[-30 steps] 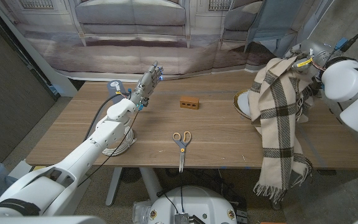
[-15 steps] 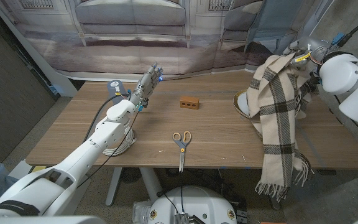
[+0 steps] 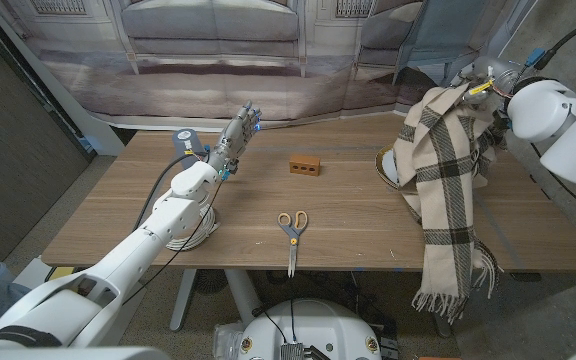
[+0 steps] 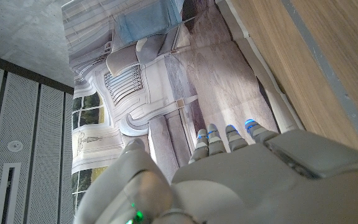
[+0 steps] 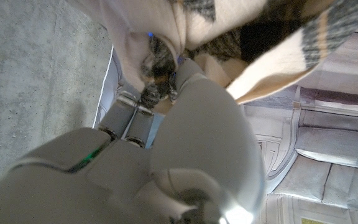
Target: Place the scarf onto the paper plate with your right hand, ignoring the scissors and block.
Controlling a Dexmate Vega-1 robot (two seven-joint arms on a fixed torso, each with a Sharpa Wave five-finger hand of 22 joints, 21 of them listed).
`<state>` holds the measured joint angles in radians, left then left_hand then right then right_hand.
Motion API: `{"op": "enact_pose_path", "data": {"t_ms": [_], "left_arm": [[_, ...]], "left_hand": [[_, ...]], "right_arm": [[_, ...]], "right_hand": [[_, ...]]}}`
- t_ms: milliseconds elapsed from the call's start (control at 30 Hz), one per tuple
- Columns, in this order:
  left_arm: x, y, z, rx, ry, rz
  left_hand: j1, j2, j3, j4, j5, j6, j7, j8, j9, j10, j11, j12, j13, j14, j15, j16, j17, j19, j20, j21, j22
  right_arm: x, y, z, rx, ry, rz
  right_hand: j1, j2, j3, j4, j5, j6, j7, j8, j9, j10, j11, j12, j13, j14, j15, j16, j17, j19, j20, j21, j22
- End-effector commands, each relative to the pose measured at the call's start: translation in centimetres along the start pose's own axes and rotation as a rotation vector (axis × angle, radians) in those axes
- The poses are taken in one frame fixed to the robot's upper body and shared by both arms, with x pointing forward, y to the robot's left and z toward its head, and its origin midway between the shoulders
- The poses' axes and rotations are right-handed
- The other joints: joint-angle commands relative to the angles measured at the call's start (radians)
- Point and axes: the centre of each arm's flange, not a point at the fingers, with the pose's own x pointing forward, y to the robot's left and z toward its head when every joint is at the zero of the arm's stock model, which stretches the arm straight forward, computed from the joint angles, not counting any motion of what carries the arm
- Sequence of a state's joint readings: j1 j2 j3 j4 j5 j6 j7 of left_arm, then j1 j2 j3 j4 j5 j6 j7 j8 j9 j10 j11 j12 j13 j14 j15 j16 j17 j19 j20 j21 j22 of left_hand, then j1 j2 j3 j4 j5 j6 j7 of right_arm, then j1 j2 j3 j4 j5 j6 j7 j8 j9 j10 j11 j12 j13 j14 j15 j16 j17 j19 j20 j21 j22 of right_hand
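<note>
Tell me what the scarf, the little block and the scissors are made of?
The scarf looks like soft woven cloth, maybe wool: it drapes in folds and has a fringe at its end. The block looks like wood or brick-coloured plastic, matt brown; it is too small to be sure. The scissors seem to have shiny metal blades and yellowish, likely plastic, handles.

Scarf (image 3: 446, 170) and right hand (image 3: 480, 85) about as high as before.

The scarf (image 3: 444, 180) covers most of the paper plate (image 3: 387, 166) and hides the right robot hand's (image 3: 478, 85) fingers.
</note>
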<state>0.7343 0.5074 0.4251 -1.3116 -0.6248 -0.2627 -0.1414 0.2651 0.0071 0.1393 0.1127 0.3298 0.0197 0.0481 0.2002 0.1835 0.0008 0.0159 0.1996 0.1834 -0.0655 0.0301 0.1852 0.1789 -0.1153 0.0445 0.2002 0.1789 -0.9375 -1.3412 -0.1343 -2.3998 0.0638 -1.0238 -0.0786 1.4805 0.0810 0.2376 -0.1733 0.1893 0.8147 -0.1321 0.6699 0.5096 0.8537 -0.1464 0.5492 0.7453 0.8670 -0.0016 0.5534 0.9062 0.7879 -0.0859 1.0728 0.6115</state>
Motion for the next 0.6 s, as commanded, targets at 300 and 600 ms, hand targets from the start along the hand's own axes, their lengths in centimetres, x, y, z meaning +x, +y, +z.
{"op": "enact_pose_path", "data": {"t_ms": [300,600], "left_arm": [[-0.8,0.2,-1.0,-0.022,0.011,0.01],[-1.1,0.5,-0.3,-0.001,0.01,0.014]], "left_hand": [[0.005,0.009,-0.004,-0.001,0.001,0.008,0.006,-0.002,0.003,0.008,-0.002,0.005,0.006,0.006,0.003,0.005,0.005,-0.008,0.003,0.003,0.004],[0.006,0.009,-0.005,-0.001,0.001,0.008,0.005,-0.003,0.003,0.008,-0.001,0.005,0.006,0.006,0.002,0.005,0.005,-0.008,0.003,0.003,0.004]], "right_arm": [[2.1,0.3,0.5,0.001,0.001,0.027],[3.6,1.0,0.8,0.002,0.012,0.048]], "right_hand": [[0.04,0.05,0.04,0.028,0.003,0.006,-0.003,0.0,0.002,0.009,0.001,-0.006,0.038,0.125,-0.218,-0.003,0.007,0.002,-0.146,0.01,-0.004],[0.038,0.051,0.043,0.028,0.002,0.006,-0.006,-0.002,0.001,0.011,-0.001,-0.011,0.042,0.128,-0.219,-0.006,0.01,0.002,-0.146,0.012,-0.007]]}}
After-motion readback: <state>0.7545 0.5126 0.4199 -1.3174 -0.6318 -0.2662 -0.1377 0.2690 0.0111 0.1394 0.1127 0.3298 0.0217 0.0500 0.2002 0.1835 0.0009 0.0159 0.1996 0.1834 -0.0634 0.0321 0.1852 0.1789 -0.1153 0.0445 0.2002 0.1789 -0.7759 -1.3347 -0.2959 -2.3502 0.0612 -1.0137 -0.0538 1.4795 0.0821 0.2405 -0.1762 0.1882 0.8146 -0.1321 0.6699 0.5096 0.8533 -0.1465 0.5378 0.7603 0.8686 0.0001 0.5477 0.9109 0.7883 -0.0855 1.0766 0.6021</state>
